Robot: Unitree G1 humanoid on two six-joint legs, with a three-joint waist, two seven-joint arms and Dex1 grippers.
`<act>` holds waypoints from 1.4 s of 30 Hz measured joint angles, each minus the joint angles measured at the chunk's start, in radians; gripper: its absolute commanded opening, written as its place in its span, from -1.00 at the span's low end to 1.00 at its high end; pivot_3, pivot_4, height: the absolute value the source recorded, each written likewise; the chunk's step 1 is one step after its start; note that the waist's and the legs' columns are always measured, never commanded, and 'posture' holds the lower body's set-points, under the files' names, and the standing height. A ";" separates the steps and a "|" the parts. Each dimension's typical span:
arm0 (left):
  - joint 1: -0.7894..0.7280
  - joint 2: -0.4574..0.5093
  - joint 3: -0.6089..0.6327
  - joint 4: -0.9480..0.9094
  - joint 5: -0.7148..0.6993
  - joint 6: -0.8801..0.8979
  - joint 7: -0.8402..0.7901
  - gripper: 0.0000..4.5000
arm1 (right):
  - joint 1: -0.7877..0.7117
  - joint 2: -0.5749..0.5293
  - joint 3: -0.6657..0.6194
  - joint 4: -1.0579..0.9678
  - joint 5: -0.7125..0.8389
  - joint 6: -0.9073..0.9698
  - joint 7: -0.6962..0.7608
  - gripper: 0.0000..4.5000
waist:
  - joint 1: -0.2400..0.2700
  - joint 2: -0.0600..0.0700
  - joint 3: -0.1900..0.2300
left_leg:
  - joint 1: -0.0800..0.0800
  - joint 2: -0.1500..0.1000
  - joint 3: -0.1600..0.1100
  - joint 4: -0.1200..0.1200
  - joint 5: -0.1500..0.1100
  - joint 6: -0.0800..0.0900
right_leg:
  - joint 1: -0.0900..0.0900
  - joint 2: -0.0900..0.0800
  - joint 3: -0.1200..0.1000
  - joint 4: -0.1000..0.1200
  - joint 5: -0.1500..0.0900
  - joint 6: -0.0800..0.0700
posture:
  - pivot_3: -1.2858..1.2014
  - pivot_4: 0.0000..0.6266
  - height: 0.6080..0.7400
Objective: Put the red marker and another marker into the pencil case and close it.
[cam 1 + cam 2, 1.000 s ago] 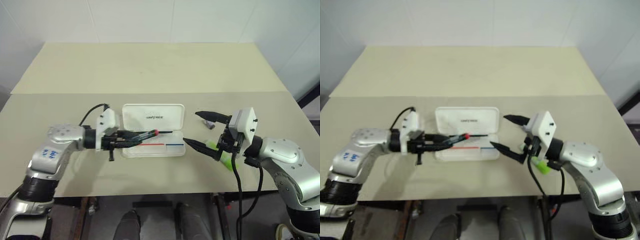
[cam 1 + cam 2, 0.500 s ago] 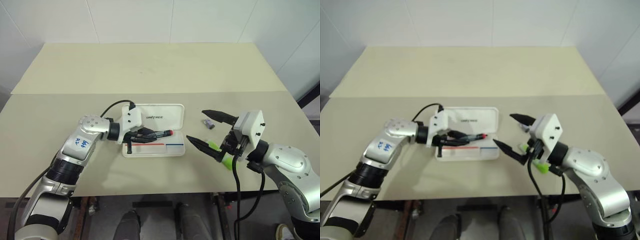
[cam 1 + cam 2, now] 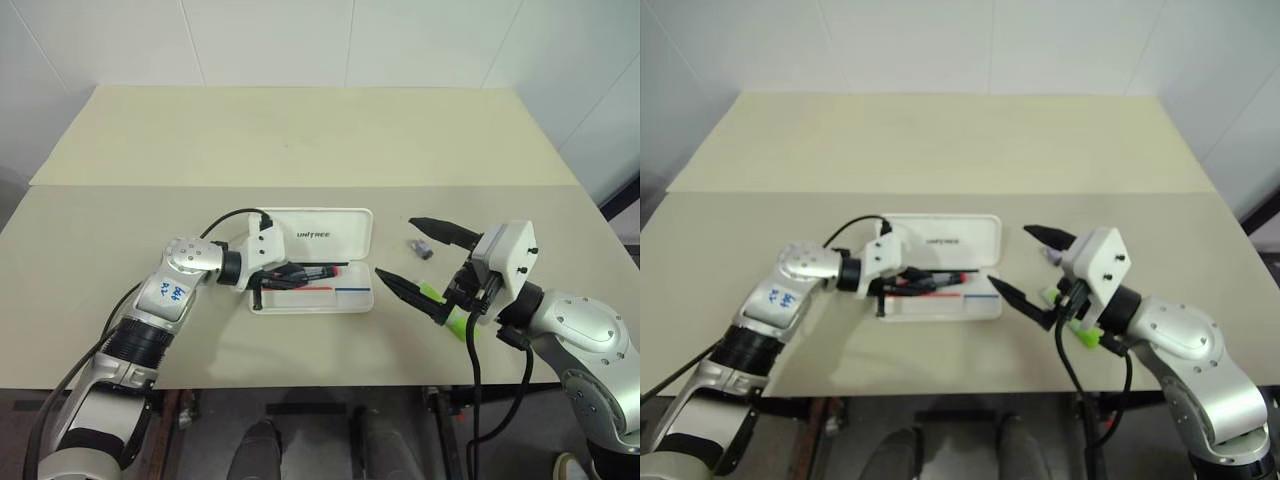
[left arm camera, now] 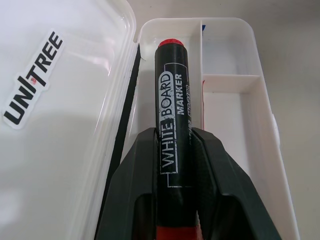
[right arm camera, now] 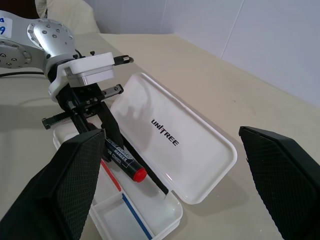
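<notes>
Left hand [image 4: 175,150] clamps red marker [image 4: 172,110] over case [image 3: 355,300]; lower flat, release. Right hand [image 3: 420,258] wide, empty, at 3 o'clock.

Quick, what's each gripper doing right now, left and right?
Left gripper: shut on the red marker, over the pencil case.
Right gripper: open, holding nothing.

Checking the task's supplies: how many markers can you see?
2. The red marker is held in the left pincer over the open pencil case; the green marker lies on the table under the right pincer.
</notes>
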 measured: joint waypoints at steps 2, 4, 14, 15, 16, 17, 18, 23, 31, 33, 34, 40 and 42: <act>0.000 -0.010 0.000 0.000 0.002 -0.012 0.004 -0.19 | 0.000 0.000 0.000 0.000 0.001 0.000 0.000 1.00 | 0.000 0.000 0.000 | 0.000 0.000 0.000 0.000 0.000 0.000 | 0.000 0.000 0.000 0.000 0.000 0.000 | 0.03 -0.52 1.00; 0.000 -0.018 0.000 0.000 0.005 -0.020 0.002 -0.19 | -0.001 0.000 0.000 0.000 0.001 0.000 0.000 1.00 | 0.000 0.000 0.000 | 0.000 0.000 0.000 0.000 0.000 0.000 | 0.000 0.000 0.000 0.000 0.000 0.000 | 0.03 -0.52 1.00; 0.021 -0.008 0.028 -0.106 -0.049 0.046 -0.036 0.06 | -0.023 0.009 0.001 0.010 0.002 0.000 0.000 1.00 | -0.001 0.000 0.000 | 0.000 0.000 0.000 0.000 0.000 0.000 | 0.000 0.000 0.000 0.000 0.000 0.000 | 0.03 -0.52 1.00; 0.025 -0.004 0.039 -0.132 -0.068 0.062 -0.045 0.22 | -0.023 0.014 0.001 0.015 0.005 0.000 0.000 1.00 | -0.001 0.000 0.000 | 0.000 0.000 0.000 0.000 0.000 0.000 | 0.000 0.000 0.000 0.000 0.000 0.000 | 0.03 -0.52 1.00; 0.027 0.006 0.048 -0.156 -0.088 0.084 -0.056 0.35 | -0.021 0.024 -0.003 0.025 0.015 0.001 -0.001 1.00 | -0.001 0.000 0.000 | 0.000 0.000 0.000 0.000 0.000 0.000 | 0.000 0.000 0.000 0.000 0.000 0.000 | 0.03 -0.52 1.00; 0.030 0.018 0.055 -0.180 -0.106 0.102 -0.067 0.48 | -0.011 0.030 -0.014 0.036 0.020 0.001 -0.002 1.00 | -0.001 0.000 0.000 | 0.000 0.000 0.000 0.000 0.000 0.000 | 0.000 0.000 0.000 0.000 0.000 0.000 | 0.03 -0.52 1.00; 0.037 0.032 0.063 -0.204 -0.122 0.115 -0.079 0.63 | 0.007 0.030 -0.031 0.050 0.020 0.002 -0.002 1.00 | -0.001 0.000 0.000 | 0.000 0.000 0.000 0.000 0.000 0.000 | 0.000 0.000 0.000 0.000 0.000 0.000 | 0.03 -0.52 1.00; 0.129 0.104 0.139 -0.321 -0.206 0.151 -0.114 0.98 | 0.115 0.002 -0.136 0.106 -0.004 0.021 -0.020 1.00 | -0.001 0.000 0.000 | 0.000 0.000 0.000 0.000 0.000 0.000 | 0.000 0.000 0.000 0.000 0.000 -0.001 | 0.03 -0.52 1.00; 0.217 0.167 0.270 -0.402 -0.286 0.138 -0.122 0.98 | 0.358 -0.011 -0.189 0.180 -0.054 0.038 0.005 1.00 | -0.001 0.000 0.000 | 0.000 0.000 0.000 0.001 0.000 0.000 | 0.001 0.000 0.001 -0.003 -0.001 -0.001 | 0.03 -0.52 1.00; 0.217 0.167 0.287 -0.403 -0.299 0.138 -0.113 0.98 | 0.363 -0.011 -0.179 0.226 -0.066 0.023 0.033 1.00 | -0.003 0.000 0.000 | 0.000 0.000 0.001 0.003 0.000 0.000 | 0.003 0.000 0.001 -0.004 0.000 -0.001 | 0.03 -0.52 1.00; 0.217 0.167 0.288 -0.405 -0.306 0.141 -0.108 0.98 | 0.360 -0.011 -0.172 0.243 -0.070 0.012 0.048 1.00 | -0.006 0.000 0.000 | 0.001 0.000 0.001 0.003 0.000 0.000 | 0.003 0.000 0.001 -0.004 0.000 -0.001 | 0.03 -0.52 1.00; 0.218 0.193 0.294 -0.454 -0.388 0.222 -0.115 0.98 | 0.351 -0.011 -0.139 0.421 -0.120 -0.089 0.140 1.00 | -0.009 0.000 0.000 | 0.001 0.000 0.001 0.002 0.000 0.001 | 0.003 0.000 0.001 -0.005 0.000 -0.001 | 0.03 -0.52 1.00; 0.218 0.204 0.296 -0.458 -0.396 0.229 -0.113 0.98 | 0.337 -0.011 -0.139 0.455 -0.121 -0.116 0.169 1.00 | -0.010 0.000 0.000 | 0.001 0.000 0.001 0.001 0.000 0.001 | 0.003 0.000 0.001 -0.005 0.000 -0.001 | 0.03 -0.52 1.00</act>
